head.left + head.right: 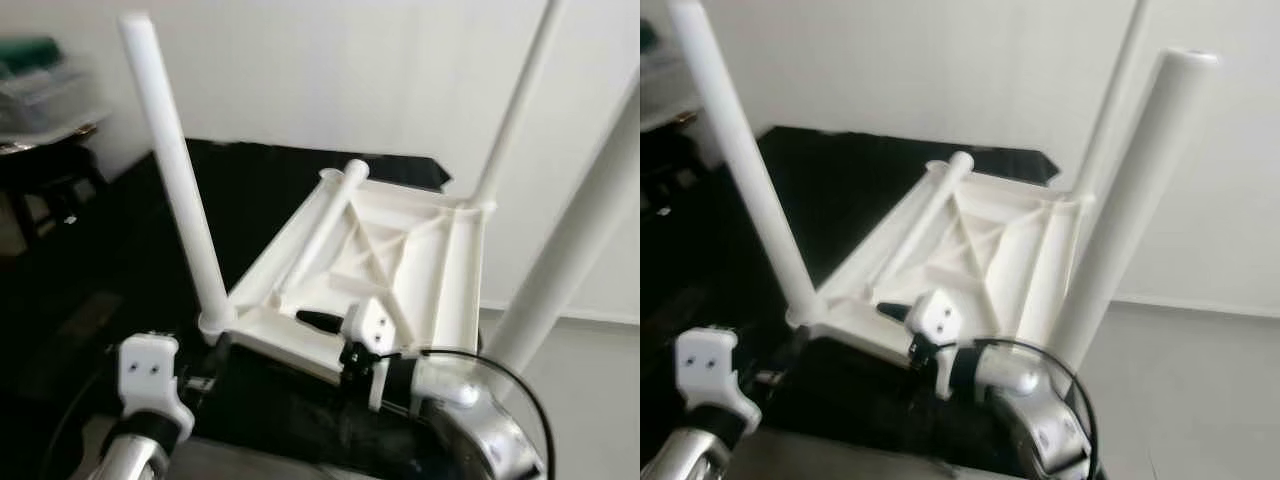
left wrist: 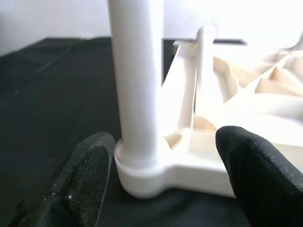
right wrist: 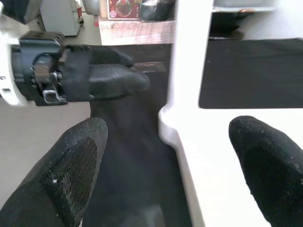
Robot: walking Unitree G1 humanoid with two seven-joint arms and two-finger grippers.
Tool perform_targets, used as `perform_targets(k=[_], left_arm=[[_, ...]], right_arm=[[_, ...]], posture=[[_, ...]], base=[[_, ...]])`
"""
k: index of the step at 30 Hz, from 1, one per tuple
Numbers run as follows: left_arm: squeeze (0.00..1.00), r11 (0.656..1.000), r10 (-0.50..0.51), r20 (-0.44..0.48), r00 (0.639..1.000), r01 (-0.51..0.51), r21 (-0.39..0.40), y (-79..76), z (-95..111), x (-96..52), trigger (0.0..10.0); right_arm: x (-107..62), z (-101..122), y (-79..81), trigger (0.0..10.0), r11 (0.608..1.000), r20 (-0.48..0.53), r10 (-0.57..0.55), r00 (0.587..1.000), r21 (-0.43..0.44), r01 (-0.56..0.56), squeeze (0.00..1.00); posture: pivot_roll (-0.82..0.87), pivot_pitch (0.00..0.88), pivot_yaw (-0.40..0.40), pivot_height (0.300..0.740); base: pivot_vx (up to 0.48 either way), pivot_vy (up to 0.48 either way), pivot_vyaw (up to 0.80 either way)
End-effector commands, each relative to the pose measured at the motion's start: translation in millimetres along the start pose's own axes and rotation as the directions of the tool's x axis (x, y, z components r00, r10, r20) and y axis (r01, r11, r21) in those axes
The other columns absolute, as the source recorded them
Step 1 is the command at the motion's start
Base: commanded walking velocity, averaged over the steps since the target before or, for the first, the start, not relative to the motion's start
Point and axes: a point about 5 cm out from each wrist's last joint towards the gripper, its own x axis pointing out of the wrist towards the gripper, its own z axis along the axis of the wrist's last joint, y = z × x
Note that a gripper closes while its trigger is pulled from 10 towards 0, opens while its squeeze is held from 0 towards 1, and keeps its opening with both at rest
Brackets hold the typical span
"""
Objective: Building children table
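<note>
The white children's table top (image 1: 400, 250) lies upside down on a black-covered surface (image 1: 250, 180). One leg (image 1: 175, 170) stands upright in its near left corner, another (image 1: 515, 110) at the far right, and a third (image 1: 580, 230) close by on the near right. A loose leg (image 1: 325, 220) lies slanted across the underside. My left gripper (image 2: 161, 175) is open, its fingers either side of the near left leg's base (image 2: 137, 165), apart from it. My right gripper (image 3: 165, 170) is open astride the top's near edge (image 3: 189, 156), with the left gripper (image 3: 94, 75) pointing crosswise to it.
A dark shelf with containers (image 1: 40, 90) stands at the far left. A white wall rises behind the surface, and grey floor (image 1: 1200, 380) lies to the right. A black cable (image 1: 520, 385) loops over my right forearm.
</note>
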Motion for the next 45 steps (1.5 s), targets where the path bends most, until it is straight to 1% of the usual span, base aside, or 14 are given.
perform_targets(k=[1, 5, 9, 12, 15, 20, 23, 27, 30, 34, 36, 38, 42, 45], left_arm=[[0.00, 1.000, 0.015, -0.019, 1.000, -0.015, 0.007, 4.8, -2.6, -0.9, 10.0], [0.00, 0.999, 0.027, -0.006, 1.000, -0.027, -0.022, 6.1, -1.7, -1.3, 10.0], [0.00, 0.999, 0.032, -0.018, 0.999, -0.033, -0.015, 9.0, -2.5, -0.3, 10.0], [0.00, 0.998, 0.052, -0.039, 0.998, -0.053, -0.032, 12.6, -4.8, 0.2, 10.0], [0.00, 0.998, 0.053, -0.058, 0.997, -0.054, -0.024, 13.6, -6.9, 0.3, 10.0], [0.00, 0.999, 0.042, -0.054, 0.998, -0.043, -0.023, 12.1, -6.8, -0.3, 10.0], [0.00, 0.998, 0.047, -0.041, 0.998, -0.048, -0.040, 12.2, -6.0, -0.7, 10.0], [0.00, 0.999, 0.038, -0.048, 0.998, -0.040, -0.029, 11.4, -6.0, -0.1, 10.0], [0.00, 0.999, 0.038, -0.071, 0.997, -0.040, -0.033, 11.1, -7.5, 0.5, 10.0], [0.00, 0.999, 0.039, -0.075, 0.996, -0.042, -0.035, 10.6, -8.1, 1.1, 10.0], [0.00, 0.998, 0.040, -0.079, 0.996, -0.043, -0.037, 10.3, -8.7, 1.7, 10.0], [0.00, 0.999, 0.032, -0.083, 0.996, -0.034, -0.028, 9.7, -9.1, 2.4, 10.0], [0.00, 0.999, 0.030, -0.089, 0.996, -0.032, -0.019, 9.5, -9.7, 2.7, 10.0], [0.00, 1.000, 0.022, -0.095, 0.995, -0.022, 0.005, 9.3, -10.6, 3.4, 10.0]], right_arm=[[2.2, 2.2, 2.5, 10.0, 1.000, 0.015, 0.017, 1.000, 0.013, -0.018, 0.00], [1.7, 2.3, 3.1, 10.0, 0.999, 0.013, 0.039, 0.999, 0.020, -0.039, 0.00], [1.6, 3.0, 3.4, 10.0, 0.998, 0.009, 0.064, 0.998, 0.024, -0.064, 0.00], [1.7, 3.2, 3.6, 10.0, 0.997, 0.007, 0.068, 0.998, 0.025, -0.069, 0.00], [1.3, 3.3, 3.7, 10.0, 0.998, 0.001, 0.067, 0.998, 0.018, -0.067, 0.00], [0.4, 3.8, 4.0, 10.0, 0.998, -0.003, 0.064, 0.998, 0.009, -0.064, 0.00], [-0.1, 4.0, 4.2, 10.0, 0.998, -0.004, 0.066, 0.998, 0.005, -0.066, 0.00], [-1.2, 4.1, 3.4, 10.0, 0.998, -0.008, 0.066, 0.998, 0.000, -0.066, 0.00], [-2.2, 4.0, 2.4, 10.0, 0.998, -0.010, 0.059, 0.998, -0.001, -0.059, 0.00], [-3.2, 3.9, 1.3, 10.0, 0.999, -0.010, 0.048, 0.999, -0.002, -0.048, 0.00], [-4.4, 3.4, -1.8, 10.0, 1.000, -0.004, 0.011, 1.000, 0.007, -0.011, 0.00], [-5.1, 3.2, -3.5, 10.0, 1.000, 0.001, -0.010, 1.000, 0.015, 0.010, 0.00], [-5.2, 3.0, -3.7, 10.0, 1.000, 0.003, -0.014, 1.000, 0.017, 0.014, 0.00], [-5.0, 2.0, -4.0, 10.0, 0.999, 0.005, -0.019, 1.000, 0.027, 0.019, 0.00]], posture=[[0.01, 0.044, -0.021, 0.740], [0.01, 0.044, -0.022, 0.740], [0.01, 0.043, -0.024, 0.740], [0.01, 0.042, -0.023, 0.740], [0.00, 0.042, -0.018, 0.740], [0.00, 0.042, -0.016, 0.740], [0.00, 0.042, -0.016, 0.740], [-0.01, 0.044, -0.019, 0.740], [-0.02, 0.046, -0.026, 0.740], [-0.03, 0.047, -0.027, 0.740], [-0.03, 0.048, -0.026, 0.740], [-0.03, 0.047, -0.026, 0.740], [-0.03, 0.047, -0.024, 0.740], [-0.03, 0.040, -0.022, 0.740]], base=[[0.000, -0.480, 0.00], [0.000, -0.120, 0.00], [0.000, 0.000, 0.00], [0.000, 0.000, 0.00], [0.000, 0.480, 0.00], [0.000, 0.480, 0.00], [0.000, 0.334, 0.00], [0.000, 0.000, 0.00], [0.000, 0.000, 0.00], [0.000, 0.000, 0.00], [0.000, 0.000, 0.00], [0.000, 0.000, 0.00], [0.000, 0.000, 0.00], [0.000, 0.000, 0.00]])
